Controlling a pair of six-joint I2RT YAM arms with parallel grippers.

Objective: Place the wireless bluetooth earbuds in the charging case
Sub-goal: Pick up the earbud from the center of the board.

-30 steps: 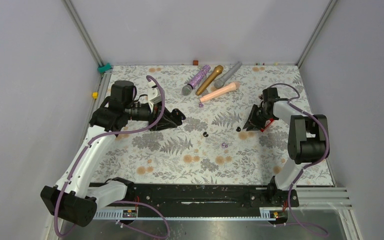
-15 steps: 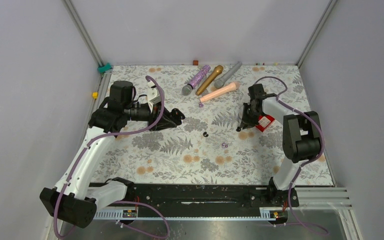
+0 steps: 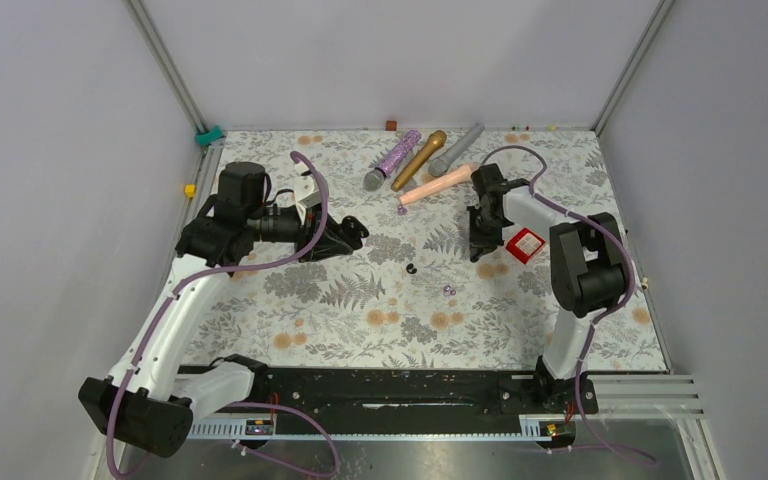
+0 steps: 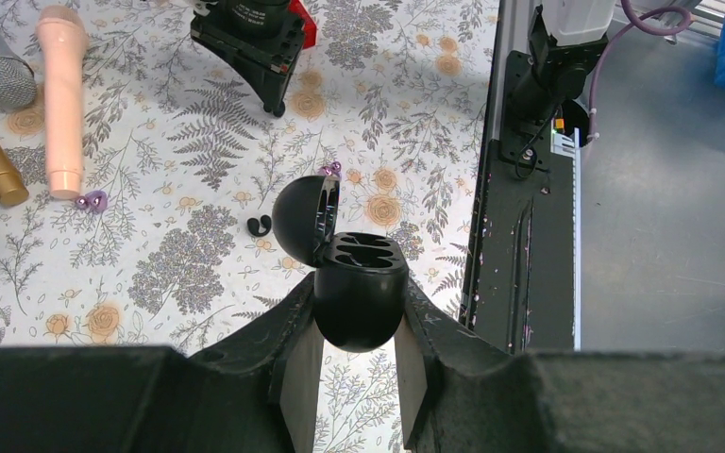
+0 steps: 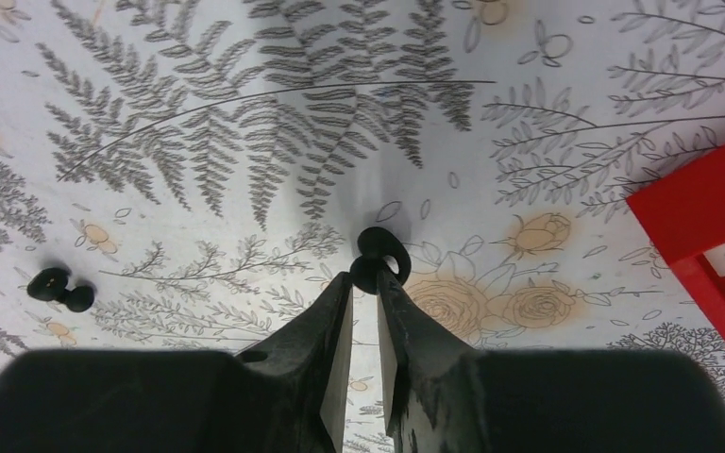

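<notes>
My left gripper [image 4: 357, 326] is shut on the black charging case [image 4: 360, 293] and holds it above the mat. The case's lid [image 4: 302, 219] is flipped open and its two slots show. My right gripper [image 5: 366, 281] points down at the mat, its fingertips pinched on a black earbud [image 5: 379, 255]. A second black earbud [image 5: 59, 289] lies to its left, also seen mid-mat [image 3: 412, 268]. One purple earbud [image 3: 448, 291] lies nearer the front. Another purple earbud [image 4: 92, 200] lies by the pink microphone's end.
Several microphones lie at the back: a glittery purple one [image 3: 401, 152], a gold one [image 3: 419, 158], a grey one [image 3: 457, 148] and a pink one [image 3: 440, 184]. A red box [image 3: 525, 243] sits just right of my right gripper [image 3: 477, 250].
My right arm has swung left, off the red box, to the black earbud, and its jaws have narrowed onto it. The left arm and the case have stayed still.
</notes>
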